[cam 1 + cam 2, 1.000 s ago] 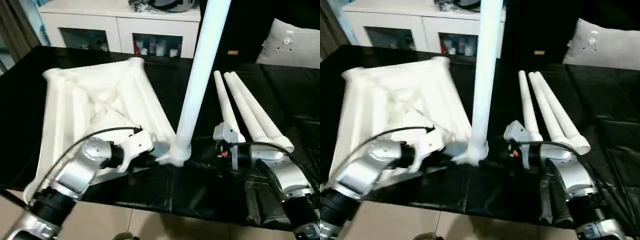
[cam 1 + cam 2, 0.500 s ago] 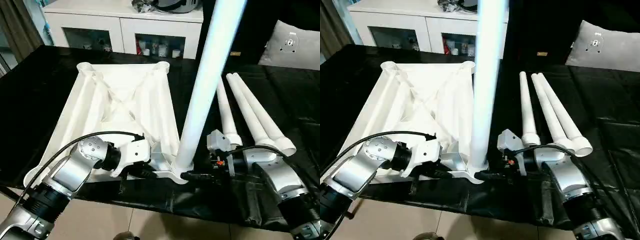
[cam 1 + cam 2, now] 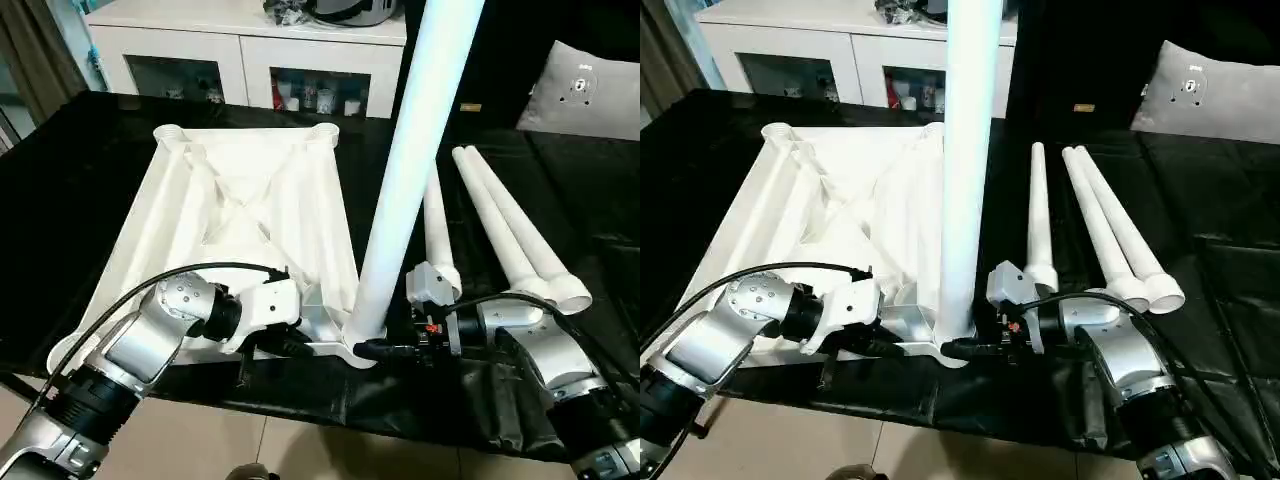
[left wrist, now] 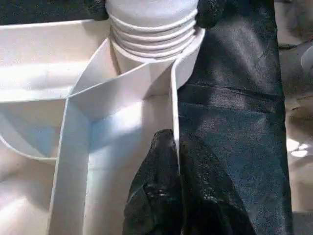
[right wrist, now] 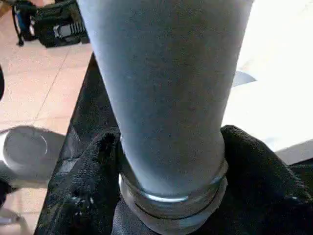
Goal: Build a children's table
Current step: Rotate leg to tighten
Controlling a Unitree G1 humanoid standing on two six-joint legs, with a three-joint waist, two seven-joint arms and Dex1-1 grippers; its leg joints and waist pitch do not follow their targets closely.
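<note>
Left gripper (image 4: 176, 191): clenched on the thin rim wall of the table top (image 3: 240, 215), one black finger (image 4: 154, 186) inside the rim and the other outside it, right by the near corner socket (image 4: 151, 46)
Right gripper (image 5: 166, 161): its two black fingers (image 5: 254, 171) stand apart on either side of the upright leg (image 3: 410, 170), wrapped around its base and touching it just above the threaded collar, so it is grasping the leg
Upright leg: a white tapered tube standing between the two grippers, its threaded end seated in the corner socket just ahead of the left gripper, its upper end rising out of view
Table top: white plastic, lying underside up on the black-covered bench (image 3: 60, 170), ribs crossing its middle; it stretches away from the left gripper, with two round sockets at the far corners
Spare legs (image 3: 505, 235): three white tubes lying side by side on the bench beyond and to the outer side of the right gripper, wide ends nearest it, apart from its fingers
Cushion (image 3: 590, 90): grey-white, well beyond the right gripper at the far corner
Cabinet (image 3: 250, 60): white, behind the bench, far past the left gripper
</note>
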